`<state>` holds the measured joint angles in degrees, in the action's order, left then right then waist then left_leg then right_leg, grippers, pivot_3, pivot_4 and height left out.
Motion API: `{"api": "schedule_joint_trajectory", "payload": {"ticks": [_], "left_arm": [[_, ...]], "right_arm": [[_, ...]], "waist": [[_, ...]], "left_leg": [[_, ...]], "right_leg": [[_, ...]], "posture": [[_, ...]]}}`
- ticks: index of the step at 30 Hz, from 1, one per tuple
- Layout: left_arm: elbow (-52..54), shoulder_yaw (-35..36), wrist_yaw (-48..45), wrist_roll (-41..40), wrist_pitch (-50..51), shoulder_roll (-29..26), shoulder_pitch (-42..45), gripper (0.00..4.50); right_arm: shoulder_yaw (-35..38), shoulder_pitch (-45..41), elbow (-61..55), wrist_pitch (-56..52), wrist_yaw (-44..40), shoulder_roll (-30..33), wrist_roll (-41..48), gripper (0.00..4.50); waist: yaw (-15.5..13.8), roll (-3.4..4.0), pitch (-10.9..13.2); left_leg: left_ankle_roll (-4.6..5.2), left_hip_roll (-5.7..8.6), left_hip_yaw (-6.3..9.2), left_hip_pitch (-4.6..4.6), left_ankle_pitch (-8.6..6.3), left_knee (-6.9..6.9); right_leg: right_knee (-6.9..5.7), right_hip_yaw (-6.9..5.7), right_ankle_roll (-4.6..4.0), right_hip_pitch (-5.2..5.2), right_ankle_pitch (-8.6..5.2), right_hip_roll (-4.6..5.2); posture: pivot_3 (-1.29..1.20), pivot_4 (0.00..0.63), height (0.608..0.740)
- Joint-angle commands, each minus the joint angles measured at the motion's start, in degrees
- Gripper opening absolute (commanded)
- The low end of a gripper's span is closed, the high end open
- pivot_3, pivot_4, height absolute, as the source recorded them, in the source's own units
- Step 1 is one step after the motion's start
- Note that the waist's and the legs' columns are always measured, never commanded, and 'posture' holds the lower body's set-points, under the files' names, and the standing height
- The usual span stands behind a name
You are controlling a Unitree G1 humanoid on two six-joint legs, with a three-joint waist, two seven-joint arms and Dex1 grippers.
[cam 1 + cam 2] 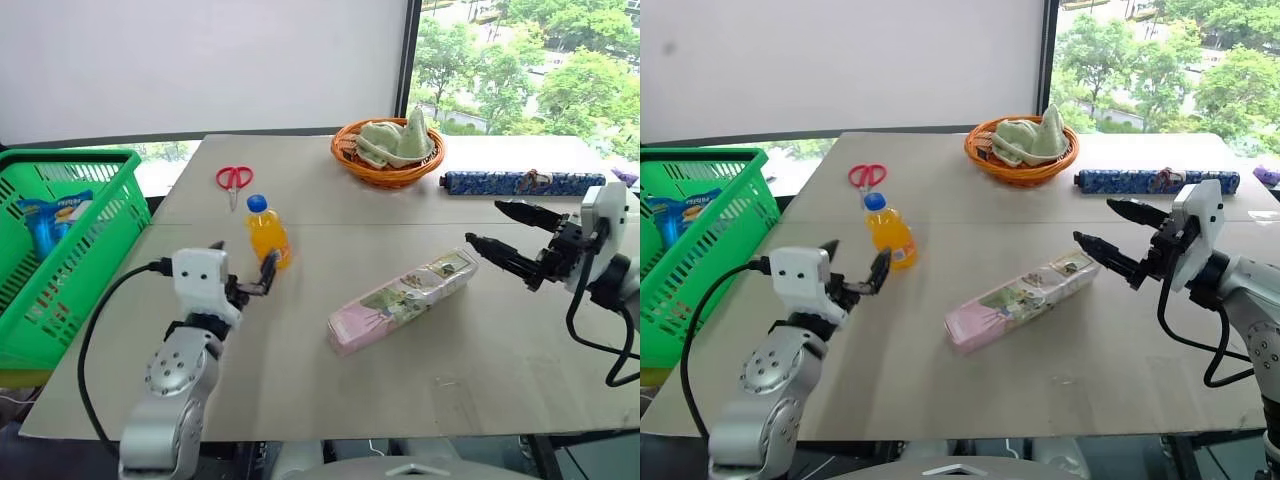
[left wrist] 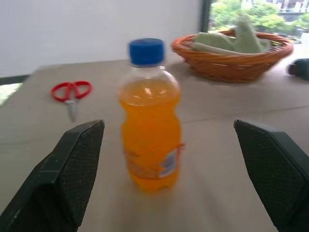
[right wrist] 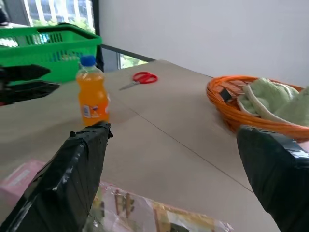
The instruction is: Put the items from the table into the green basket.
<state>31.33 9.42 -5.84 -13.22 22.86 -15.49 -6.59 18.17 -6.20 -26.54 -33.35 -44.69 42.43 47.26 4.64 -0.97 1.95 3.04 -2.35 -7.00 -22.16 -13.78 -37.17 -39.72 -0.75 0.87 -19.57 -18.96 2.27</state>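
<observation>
With the orange wicker basket (image 1: 388, 152) well behind it, the upright orange bottle (image 1: 268, 231) stands blue-capped on the tabletop (image 1: 300, 350), just ahead of the left pincer (image 1: 245, 272), wide open and empty.

Silver-grey arms, boxy white wrist housings, looping black cables, textured black fingers (image 2: 72, 169) on both grippers.

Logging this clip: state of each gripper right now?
Left gripper: open, holding nothing, fingers level with the orange drink bottle.
Right gripper: open, empty, near the pink flower-printed pack.
</observation>
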Motion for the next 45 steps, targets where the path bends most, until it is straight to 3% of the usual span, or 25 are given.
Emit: {"api": "schedule_joint_trajectory", "payload": {"ticks": [1,13,22,25,26,29,31,35,40,45], "left_arm": [[-4.93,-1.91,-0.16,1.67,-4.11,1.65,5.07,4.46],[-22.78,-0.63,-2.56,2.30,-9.65,2.79,16.41,4.46],[-28.99,-0.49,-3.42,2.62,-12.71,3.57,20.17,4.46],[-29.70,0.28,-2.55,3.41,-13.64,3.00,20.67,3.70],[-30.06,0.50,-2.47,3.58,-13.90,2.71,21.04,3.00],[-31.12,1.55,-2.06,3.72,-14.61,1.78,22.82,2.49],[-31.97,2.54,-1.08,4.13,-14.70,0.72,24.48,2.49],[-35.30,7.49,3.50,7.12,-14.37,-6.90,32.73,2.49],[-43.55,14.58,10.10,11.04,-13.84,-22.29,44.58,2.49],[-52.25,16.19,11.98,14.06,-11.02,-31.46,47.47,2.49]], "right_arm": [[0.40,-0.91,-2.80,0.62,-0.60,0.28,1.07,4.50],[-1.24,-0.24,-6.97,-1.29,1.17,-0.52,4.05,4.50],[-1.64,0.18,-7.90,-1.36,2.38,-1.22,4.93,4.50],[-2.29,-0.10,-7.62,-1.18,2.18,-1.39,4.70,4.50],[-2.59,-0.27,-7.50,-1.13,2.02,-1.43,4.65,4.50],[-3.64,-1.02,-7.44,-0.84,1.69,-1.61,4.37,4.50],[-4.21,-1.91,-7.25,-0.78,1.74,-1.84,4.45,4.50],[-5.43,-5.87,-7.59,-1.61,2.70,-2.68,5.90,4.50],[-6.70,-14.19,-9.63,-4.43,8.01,-5.41,13.10,4.50],[-7.15,-19.57,-9.36,-6.34,10.93,-6.19,17.67,4.50]], "waist": [[-0.04,-0.04,-0.03],[0.97,-0.05,-0.05],[1.01,-0.05,-0.05],[1.03,-0.05,-0.05],[1.02,-0.05,-0.05],[0.99,-0.06,-0.05],[1.02,-0.11,-0.01],[1.22,-0.42,0.19],[1.75,-0.71,0.21],[0.84,-0.70,0.17]], "left_leg": [[0.01,0.01,0.00,-0.03,0.00,-0.01],[0.32,0.00,0.02,-0.56,0.11,-0.06],[0.31,0.00,0.01,-0.57,0.12,-0.07],[0.31,0.00,0.01,-0.57,0.12,-0.07],[0.31,0.00,0.01,-0.57,0.12,-0.06],[0.31,0.00,0.01,-0.57,0.12,-0.07],[0.31,0.00,0.01,-0.57,0.12,-0.07],[0.30,-0.02,0.02,-0.65,0.13,-0.08],[0.07,-0.08,0.03,-1.58,0.29,-0.19],[0.15,0.04,-0.03,-1.75,0.24,-0.10]], "right_leg": [[0.00,-0.01,0.00,-0.03,0.00,0.00],[-0.02,-0.03,0.05,-0.52,0.03,-0.02],[-0.01,-0.03,0.05,-0.54,0.03,-0.02],[-0.01,-0.03,0.05,-0.54,0.03,-0.03],[-0.01,-0.03,0.05,-0.54,0.03,-0.03],[-0.01,-0.04,0.05,-0.54,0.03,-0.03],[-0.02,-0.04,0.05,-0.54,0.03,-0.03],[-0.08,-0.04,0.05,-0.65,0.03,-0.06],[-0.18,-0.06,0.06,-1.61,0.06,-0.10],[-0.07,-0.09,0.08,-1.75,0.05,0.11]], "posture": [[-0.17,0.000,0.740],[-0.21,0.000,0.740],[-0.21,0.000,0.740],[-0.21,0.000,0.740],[-0.21,0.000,0.740],[-0.20,0.000,0.740],[-0.20,0.000,0.740],[-0.20,0.000,0.740],[-0.15,0.000,0.740],[-0.13,0.000,0.740]]}}
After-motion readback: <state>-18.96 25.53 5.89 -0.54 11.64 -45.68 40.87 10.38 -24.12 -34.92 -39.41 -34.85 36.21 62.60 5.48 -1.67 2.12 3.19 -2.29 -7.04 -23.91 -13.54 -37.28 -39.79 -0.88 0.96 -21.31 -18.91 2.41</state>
